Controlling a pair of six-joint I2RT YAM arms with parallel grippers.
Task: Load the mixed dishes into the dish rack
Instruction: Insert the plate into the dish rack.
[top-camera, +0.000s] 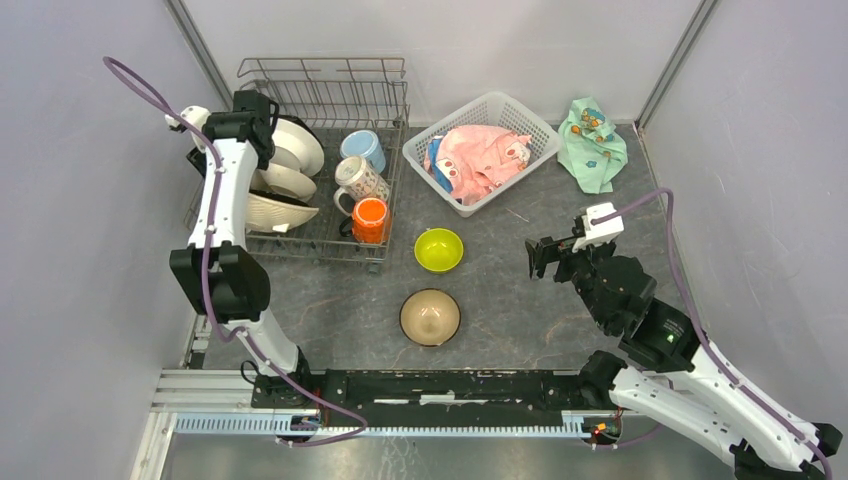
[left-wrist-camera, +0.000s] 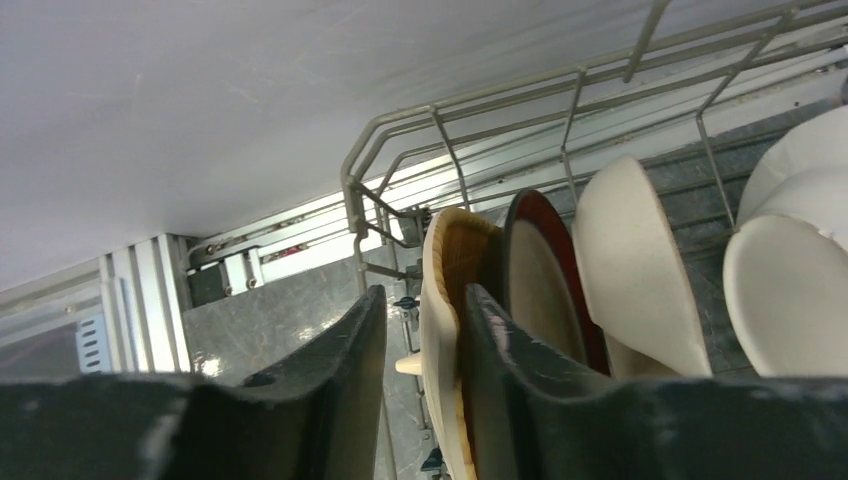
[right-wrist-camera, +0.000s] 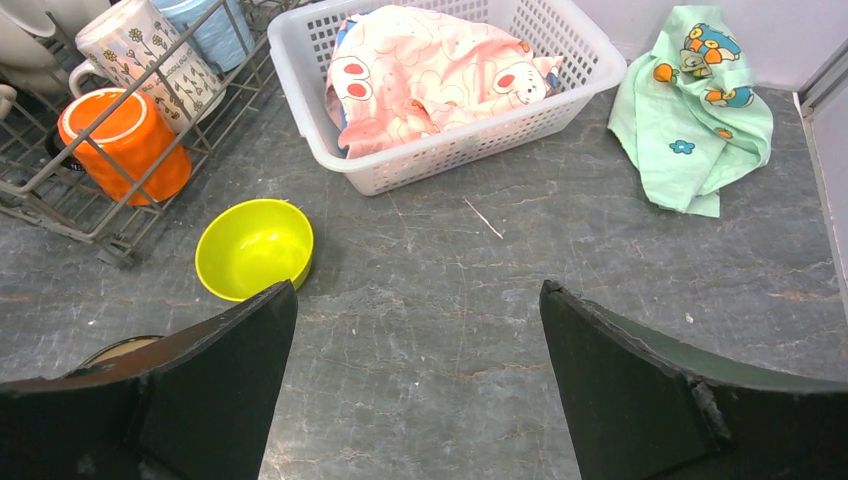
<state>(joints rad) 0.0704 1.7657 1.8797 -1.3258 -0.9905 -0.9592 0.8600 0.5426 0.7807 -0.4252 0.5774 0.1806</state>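
**Jaws astride a racked plate; two bowls outstanding**

Left jaws stand partly open astride the rim of an upright cream plate with a wood-toned face (left-wrist-camera: 442, 380), in the left part of the large grey wire dish rack (left-wrist-camera: 350, 185). One finger (left-wrist-camera: 330, 370) shows a clear gap to the plate and the other lies against or just beside it, so no clamp is judged to be in force. The plate stands on edge among the tines, which would explain its staying upright. A red-rimmed plate (left-wrist-camera: 545, 290) and white plates (left-wrist-camera: 640, 270) stand beside it, also on edge.

Right jaws are spread wide and empty, hovering over the grey stone-look tabletop (top-camera: 520, 310).

The rack's right part holds an orange mug (top-camera: 369, 219), a white patterned mug (top-camera: 360, 180) and a light-blue mug (top-camera: 364, 148).

Not loaded: a lime-green bowl (top-camera: 439, 249) just off the rack's near-right corner, and a tan bowl (top-camera: 430, 317) nearer still. Both sit mouth-up, apart from each other. The right arm looks the better placed to take them.

Not part of the load: a pink cloth (top-camera: 480, 160) in a white plastic lattice basket (top-camera: 520, 120), and a mint-green patterned cloth (top-camera: 594, 143) at far right.
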